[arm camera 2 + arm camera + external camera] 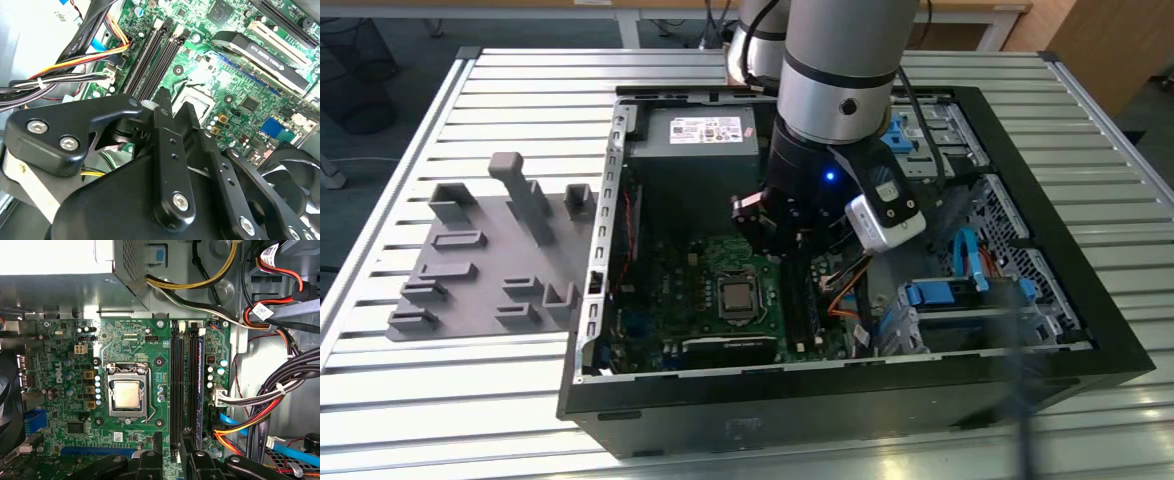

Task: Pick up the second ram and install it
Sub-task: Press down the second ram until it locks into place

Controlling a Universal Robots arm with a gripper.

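My gripper (785,248) hangs inside the open computer case, a little above the motherboard's long black memory slots (176,390). In both wrist views its fingers (163,107) stand close together over one end of those slots (150,55), with nothing visible between them. A thin dark board with a bluish edge (200,385) stands edge-on in the slot nearest the cable bundle. I cannot tell whether it is the second ram. The grey holder tray (480,270) lies beside the case at the exterior view's left, with no strip in it.
The processor socket (126,393) sits beside the slots. Bundled red, yellow and black cables (260,410) crowd the other side. A power supply (700,130) fills the case's far end, blue drive brackets (947,292) its right. The case walls (854,390) ring the gripper.
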